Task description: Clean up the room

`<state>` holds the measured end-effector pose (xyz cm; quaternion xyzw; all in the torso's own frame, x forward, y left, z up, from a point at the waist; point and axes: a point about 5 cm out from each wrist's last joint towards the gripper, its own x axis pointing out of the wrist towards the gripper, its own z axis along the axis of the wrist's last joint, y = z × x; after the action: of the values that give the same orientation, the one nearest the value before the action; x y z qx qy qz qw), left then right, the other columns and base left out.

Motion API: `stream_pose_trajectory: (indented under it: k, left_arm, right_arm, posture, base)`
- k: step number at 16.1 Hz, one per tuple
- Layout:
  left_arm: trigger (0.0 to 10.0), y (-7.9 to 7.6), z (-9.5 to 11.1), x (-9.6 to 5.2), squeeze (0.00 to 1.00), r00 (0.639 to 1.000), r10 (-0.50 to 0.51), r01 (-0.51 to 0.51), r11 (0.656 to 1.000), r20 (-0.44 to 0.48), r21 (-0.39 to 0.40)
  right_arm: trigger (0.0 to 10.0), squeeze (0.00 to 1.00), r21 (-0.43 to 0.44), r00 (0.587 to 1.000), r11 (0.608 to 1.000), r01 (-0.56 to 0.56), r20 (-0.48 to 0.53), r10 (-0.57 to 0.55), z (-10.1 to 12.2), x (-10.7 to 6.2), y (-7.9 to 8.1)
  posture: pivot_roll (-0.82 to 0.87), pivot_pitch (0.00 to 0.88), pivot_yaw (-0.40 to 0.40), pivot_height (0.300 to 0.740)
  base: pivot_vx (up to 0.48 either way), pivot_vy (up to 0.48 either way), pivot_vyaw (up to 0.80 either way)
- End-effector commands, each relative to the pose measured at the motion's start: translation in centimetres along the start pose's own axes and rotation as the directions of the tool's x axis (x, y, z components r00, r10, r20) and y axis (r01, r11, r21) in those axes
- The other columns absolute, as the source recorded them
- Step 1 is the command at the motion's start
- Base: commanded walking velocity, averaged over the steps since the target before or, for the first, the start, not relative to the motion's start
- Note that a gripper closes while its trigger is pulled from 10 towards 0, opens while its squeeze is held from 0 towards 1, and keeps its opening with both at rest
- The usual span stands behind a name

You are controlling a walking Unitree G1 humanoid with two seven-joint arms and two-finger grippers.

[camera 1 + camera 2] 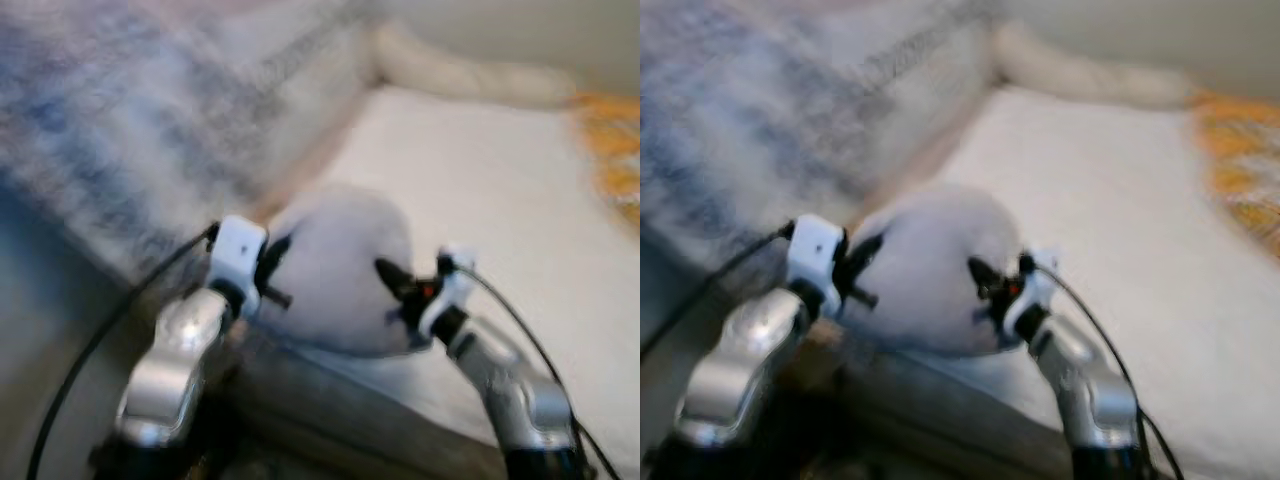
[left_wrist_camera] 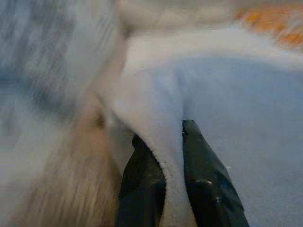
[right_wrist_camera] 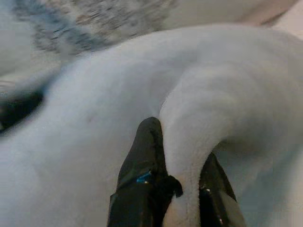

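A pale lilac-white soft pillow [image 1: 335, 270] is held up between my two arms, just above the near edge of a bed. My left gripper [image 1: 272, 272] pinches a fold of the pillow's fabric [image 2: 165, 156] on its left side, and my right gripper [image 1: 392, 282] is shut on a bulge of the same fabric [image 3: 187, 189] on its right side. The black fingers [image 2: 142, 184] press the cloth from both sides. All views are blurred by motion.
A white mattress [image 1: 480, 200] stretches away to the right. A grey and blue patterned blanket [image 1: 130, 120] lies at the left, a long white cushion [image 1: 470, 75] at the back, and an orange patterned cloth [image 1: 610, 150] at the far right.
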<state>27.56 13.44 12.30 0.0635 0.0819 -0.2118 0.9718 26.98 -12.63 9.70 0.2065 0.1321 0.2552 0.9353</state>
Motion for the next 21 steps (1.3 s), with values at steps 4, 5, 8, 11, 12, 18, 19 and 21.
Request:
stream_pose_trajectory:
  k: [4, 5, 8, 11, 12, 18, 19, 21]
  left_arm:
    - [10.0, 0.82, 1.76, 0.09, 0.00, 0.998, 0.013, -0.014, 1.000, 0.066, 0.003]
    - [10.0, 0.80, 1.75, 0.09, 0.00, 0.998, 0.013, -0.014, 1.000, 0.065, 0.003]
    - [10.0, 0.66, 1.69, 0.10, 0.00, 0.998, 0.009, -0.009, 1.000, 0.061, -0.006]
    - [10.0, 0.65, 1.69, 0.12, 0.00, 0.998, 0.009, -0.008, 1.000, 0.062, -0.009]
    - [10.0, 0.65, 1.69, 0.12, 0.00, 0.998, 0.009, -0.008, 1.000, 0.062, -0.008]
    - [10.0, 0.21, 1.71, -0.08, 0.00, 0.997, -0.021, 0.020, 1.000, 0.070, 0.023]
    - [10.0, 0.14, 1.61, -0.07, 0.00, 0.998, -0.022, 0.021, 0.999, 0.062, 0.026]
    - [10.0, -0.02, 1.52, -0.06, 0.00, 0.998, -0.029, 0.028, 0.999, 0.059, 0.028]
  right_arm:
    - [10.0, 0.00, -0.049, 0.999, 0.998, -0.032, 0.012, 0.033, 0.53, 0.13, 0.57]
    - [10.0, 0.00, -0.039, 0.999, 0.999, -0.030, 0.021, 0.031, 0.58, 0.13, 0.53]
    - [10.0, 0.00, -0.021, 1.000, 1.000, -0.017, 0.022, 0.017, 0.71, 0.12, 0.19]
    - [10.0, 0.00, -0.021, 1.000, 1.000, -0.018, 0.021, 0.018, 0.70, 0.13, 0.19]
    - [10.0, 0.00, -0.022, 1.000, 1.000, -0.018, 0.021, 0.018, 0.69, 0.13, 0.20]
    - [10.0, 0.00, -0.017, 1.000, 1.000, -0.021, 0.015, 0.021, 0.62, 0.11, 0.24]
    - [10.0, 0.00, -0.017, 1.000, 1.000, -0.021, 0.015, 0.021, 0.60, 0.09, 0.25]
    - [10.0, 0.00, -0.015, 1.000, 1.000, -0.019, 0.013, 0.019, 0.51, -0.03, 0.23]
  posture:
    - [0.09, 0.000, -0.004, 0.740]
    - [0.09, 0.000, -0.005, 0.740]
    - [0.09, 0.000, -0.006, 0.740]
    - [0.09, 0.000, -0.007, 0.740]
    - [0.09, 0.000, -0.007, 0.740]
    - [0.09, 0.000, -0.008, 0.740]
    - [0.09, 0.000, -0.008, 0.740]
    - [0.09, 0.000, -0.006, 0.740]
  base:
    - [0.152, 0.000, 0.77]
    - [0.330, 0.000, 0.49]
    - [0.355, 0.000, 0.00]
    - [0.373, 0.000, 0.00]
    - [0.379, 0.000, 0.00]
    - [0.286, 0.000, 0.00]
    - [0.000, 0.000, 0.00]
    - [0.000, 0.000, 0.00]
